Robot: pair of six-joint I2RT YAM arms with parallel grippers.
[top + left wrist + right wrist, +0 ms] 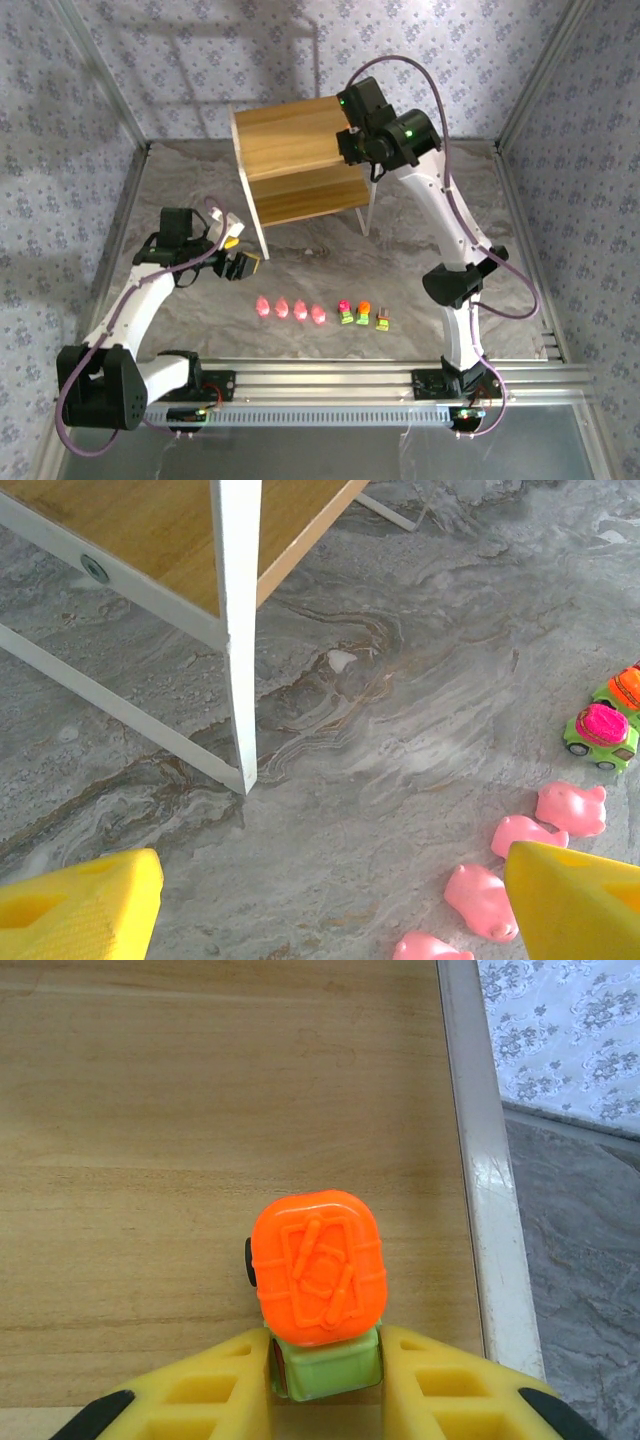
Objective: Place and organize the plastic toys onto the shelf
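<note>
Right claw (325,1375) — jaws closed down to the width of the car (318,1265), pads on the two sides of its green body, just under the orange top. The car is over the shelf (150,1110) top board, close to the white rail (478,1160) at its edge; you cannot tell whether the wheels touch the wood. Expect light, hard, slick plastic on wheels — it will likely roll if released on any tilt, so set it flat and back from the edge. The side grip on the body looks sound; the raised top would probably slip. Left claw (330,910) hangs wide open and empty over the table (420,730), beside a shelf leg (240,630). Four pink figures (480,900) lie near it, three more cars (364,312) just beyond. The figures are rounded, so pinch them across the middle.
</note>
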